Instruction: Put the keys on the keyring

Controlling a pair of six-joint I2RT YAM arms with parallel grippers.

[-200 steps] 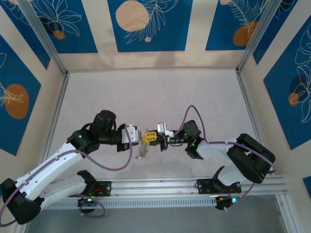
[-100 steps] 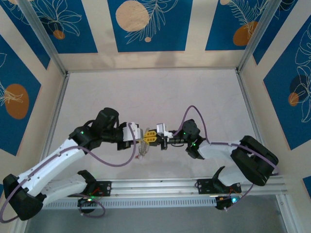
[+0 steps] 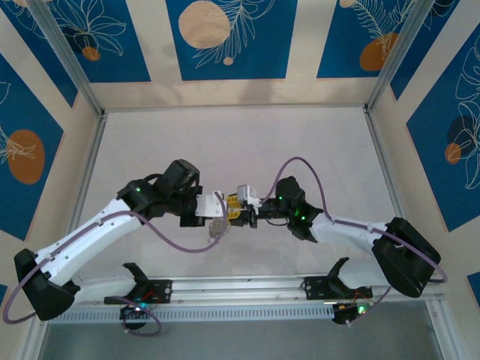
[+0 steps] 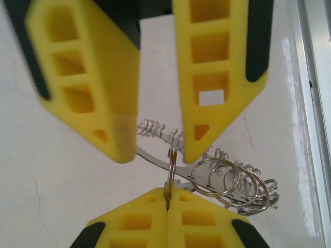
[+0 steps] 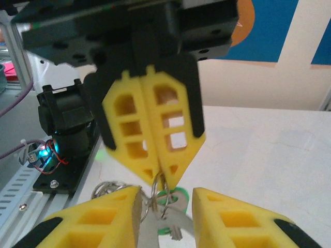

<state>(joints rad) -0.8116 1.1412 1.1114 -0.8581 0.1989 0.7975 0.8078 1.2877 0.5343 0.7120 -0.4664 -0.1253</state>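
The left pincer (image 4: 168, 199) has its yellow fingers pressed flat together, clamped on the keyring (image 4: 169, 173). The ring stands edge-on and sticks out from the tips. Tip to tip with it is the right pincer (image 4: 158, 152), whose fingers stand apart with a clear gap between them.

From the right wrist, the left pincer (image 5: 161, 173) points down into that gap of the right pincer (image 5: 166, 196). The keyring (image 5: 156, 186) hangs from its closed tips. The key (image 5: 173, 199) sits just under those tips, between the right pincer's open fingers, its pale green head up against the ring. Whether the ring passes through the head cannot be told.

A bunch of silvery rings (image 4: 232, 181) shows just beside the left pincer's tips, above the pale desk (image 3: 225, 142).
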